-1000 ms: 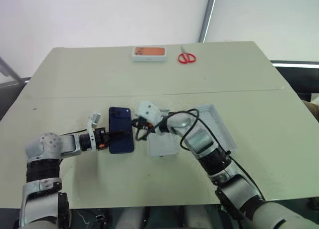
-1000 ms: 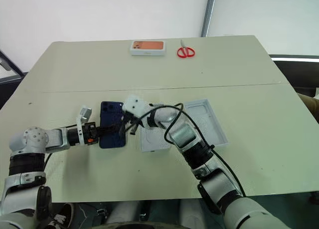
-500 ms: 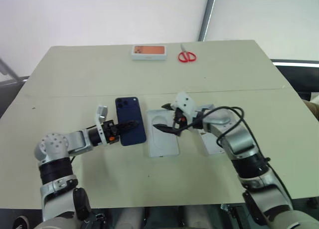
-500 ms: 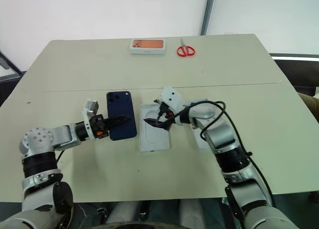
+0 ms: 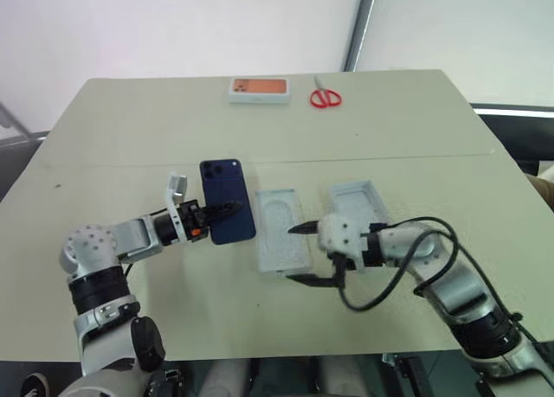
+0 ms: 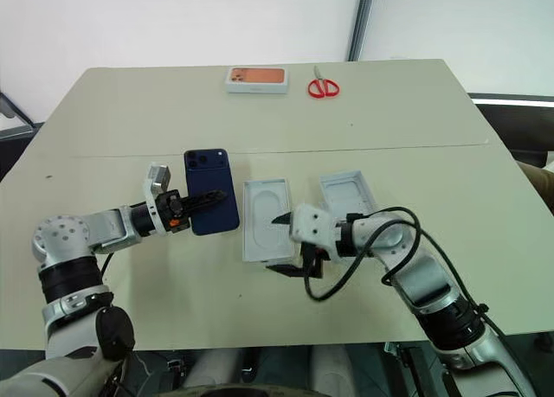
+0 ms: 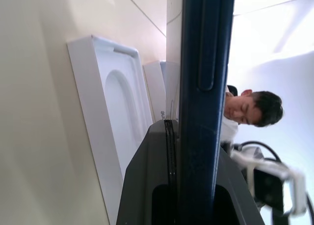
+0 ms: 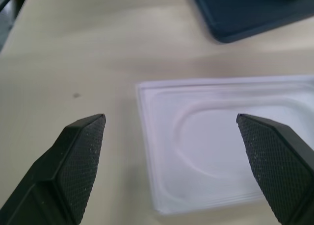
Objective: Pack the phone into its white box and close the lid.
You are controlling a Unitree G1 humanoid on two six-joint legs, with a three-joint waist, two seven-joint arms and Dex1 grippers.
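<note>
Phone up in my left hand, right hand wide open.
My left hand [image 6: 192, 208] clamps the phone [image 6: 212, 202] above the desk [image 6: 130, 120]; right hand [image 6: 284, 243] gapes beside the white insert [image 6: 266, 233], lid [image 6: 351, 194] near.

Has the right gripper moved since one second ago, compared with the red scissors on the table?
Yes. The right gripper has left the phone and pulled back toward the robot, farther from the red scissors, and is now open at the near end of the white insert.
</note>
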